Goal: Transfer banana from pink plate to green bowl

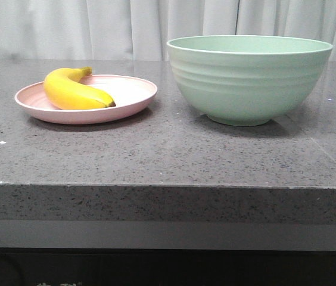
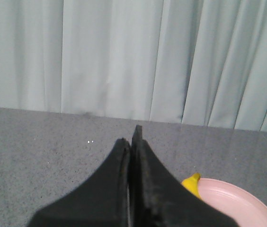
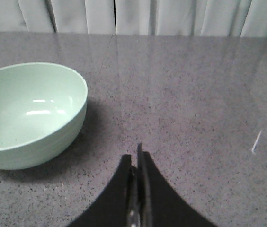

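On a speckled grey stone counter (image 1: 156, 155) backed by pale pleated curtains (image 1: 126, 27), the banana (image 1: 72, 90) lies on the pink plate (image 1: 129, 92) left of the green bowl (image 1: 248, 77), while the left gripper (image 2: 132, 137) and right gripper (image 3: 136, 156) are both pressed together, holding nothing

The bench (image 1: 156, 155) looks like speckled grey stone, polished enough to carry faint reflections. The pink plate (image 1: 132, 95) and green bowl (image 1: 248, 83) have a matt, plastic-like finish, the bowl's wall ridged. The banana (image 1: 72, 92) has smooth, slightly shiny skin. Behind hangs a soft pleated cloth curtain (image 2: 124, 56)
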